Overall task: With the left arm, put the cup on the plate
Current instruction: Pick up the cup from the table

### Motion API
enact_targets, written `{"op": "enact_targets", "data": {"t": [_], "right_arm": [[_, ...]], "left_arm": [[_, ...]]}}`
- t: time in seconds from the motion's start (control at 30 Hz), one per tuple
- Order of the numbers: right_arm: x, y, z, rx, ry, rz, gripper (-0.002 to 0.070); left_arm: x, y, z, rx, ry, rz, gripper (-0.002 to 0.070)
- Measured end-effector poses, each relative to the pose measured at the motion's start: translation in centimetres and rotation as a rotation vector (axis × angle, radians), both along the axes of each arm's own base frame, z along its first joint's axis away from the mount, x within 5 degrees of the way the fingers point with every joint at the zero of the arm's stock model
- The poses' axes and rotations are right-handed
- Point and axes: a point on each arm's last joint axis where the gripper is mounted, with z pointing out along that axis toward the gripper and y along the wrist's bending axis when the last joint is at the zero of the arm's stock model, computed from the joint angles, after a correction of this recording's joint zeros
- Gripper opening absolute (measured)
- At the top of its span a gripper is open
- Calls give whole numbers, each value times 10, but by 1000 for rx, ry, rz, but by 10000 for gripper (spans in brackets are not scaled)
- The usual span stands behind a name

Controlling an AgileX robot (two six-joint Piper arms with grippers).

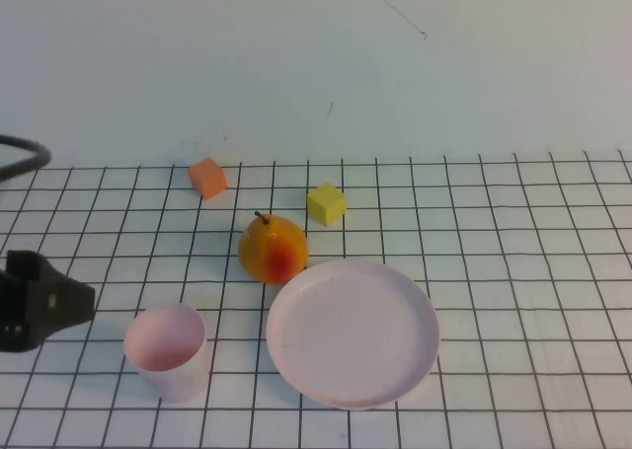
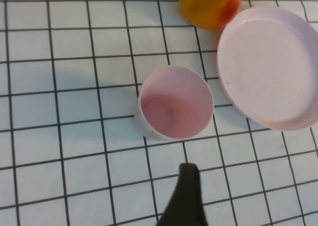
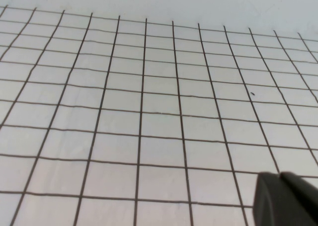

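I have the cup (image 1: 167, 351) standing upright and open-mouthed on the gridded table (image 1: 513, 232), near the front edge and just beside the plate (image 1: 353, 333), a narrow strip of grid showing between them; the plate is bare. The left gripper (image 1: 49, 306) sits at the left edge of the high view, close to the cup on its outer side but apart from it, and holding nothing. From its wrist camera I see only one dark finger (image 2: 186, 198) pointing at the cup's near wall, so I cannot tell whether its fingers are spread or pressed together. The right gripper (image 3: 285, 198) shows only as a dark corner over bare grid in its own wrist view; it looks parked, and it is shut on nothing. I judge the cup to be light, thin-walled plastic: smooth, a bit slippery, and likely to flex or pop out if squeezed hard. It tapers towards the base, so I would take it across the rim, one finger inside and one outside the wall, or across the upper body, with gentle pressure. A nudge would tip it easily. The pear (image 1: 273, 251) stands just behind the plate, with an orange block (image 1: 207, 177) and a yellow block (image 1: 326, 203) further back, all out of the short path to the plate.
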Motion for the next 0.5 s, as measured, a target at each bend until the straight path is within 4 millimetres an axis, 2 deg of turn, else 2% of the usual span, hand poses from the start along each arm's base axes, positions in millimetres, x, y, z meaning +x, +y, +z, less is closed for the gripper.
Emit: {"op": "enact_targets", "data": {"t": [0.1, 0.27, 0.5], "right_arm": [[0, 0, 0, 0, 0, 0, -2], [0, 0, 0, 0, 0, 0, -2], [0, 0, 0, 0, 0, 0, -2]], "left_arm": [[24, -1, -10, 4, 83, -24, 560], [61, -1, -37, 2, 232, -26, 564], [96, 1, -74, 10, 329, 2, 490]]}}
